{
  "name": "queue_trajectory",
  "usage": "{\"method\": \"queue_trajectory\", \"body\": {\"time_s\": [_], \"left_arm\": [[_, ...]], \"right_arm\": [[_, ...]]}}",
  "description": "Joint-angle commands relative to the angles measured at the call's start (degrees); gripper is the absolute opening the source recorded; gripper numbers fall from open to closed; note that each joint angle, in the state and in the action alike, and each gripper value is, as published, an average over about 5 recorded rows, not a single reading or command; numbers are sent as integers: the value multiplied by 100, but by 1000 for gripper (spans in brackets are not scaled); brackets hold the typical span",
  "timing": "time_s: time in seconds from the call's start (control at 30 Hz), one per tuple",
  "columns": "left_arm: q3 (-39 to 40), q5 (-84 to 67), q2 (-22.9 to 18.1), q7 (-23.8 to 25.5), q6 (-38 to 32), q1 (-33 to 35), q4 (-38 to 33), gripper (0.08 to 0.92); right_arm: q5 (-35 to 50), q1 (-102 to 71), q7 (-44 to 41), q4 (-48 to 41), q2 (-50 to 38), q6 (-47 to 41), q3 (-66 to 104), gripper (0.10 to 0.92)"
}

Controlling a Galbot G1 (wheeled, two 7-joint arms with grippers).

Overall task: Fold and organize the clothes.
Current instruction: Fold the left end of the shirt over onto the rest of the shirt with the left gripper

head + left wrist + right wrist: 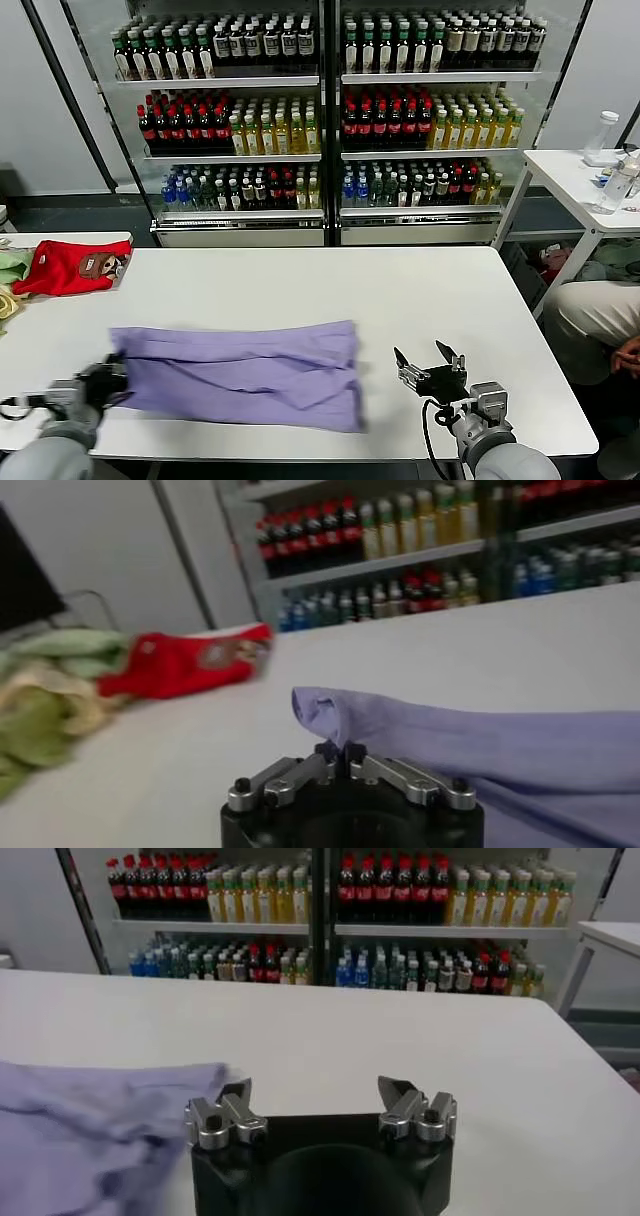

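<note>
The clothes, a lavender T-shirt (pixel 245 372), lie folded into a wide band across the near middle of the white table (pixel 420 290); no print shows. My left gripper (pixel 117 378) is at the shirt's left end, shut on a pinch of its edge. In the left wrist view the jaws meet on the lavender cloth (pixel 420 740) at the left gripper (pixel 340 752). My right gripper (pixel 428 360) hovers open just off the shirt's right end, nothing between its fingers. In the right wrist view the right gripper (pixel 315 1093) stands beside the shirt (pixel 90 1128).
A red garment (pixel 72 268) lies at the table's far left, with green and yellow clothes (pixel 12 270) beside it. Drink coolers (pixel 320 110) stand behind. A second white table (pixel 585 180) with bottles and a seated person (pixel 590 315) are at the right.
</note>
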Motion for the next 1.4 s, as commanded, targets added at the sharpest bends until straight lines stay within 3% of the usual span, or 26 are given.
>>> {"method": "queue_trajectory", "body": {"time_s": [0.03,0.17,0.27,0.47,0.87,1.4], "left_arm": [[-1339,-303,410,374,40,313,-370,112],[-466,-1567,153,457,44,210,-1089,112],[657,-1806,-149,500,39,99,-1421,112],[2097,-1390,-694,533,-40,-482,-1187,112],[2682,-1156,-1017,353,37,-1317,-493,112],[2901,-739,-1332,442,-39,-1647,-229,116]], "right_arm": [[-50,57,1,17,67,1,-11,823],[-86,-18,2,74,31,0,60,823],[-96,-40,9,105,12,-1,107,823],[-151,-55,15,124,24,-3,63,823],[-213,-82,4,121,58,-2,25,823],[-259,-75,-11,121,74,-1,-2,823]]}}
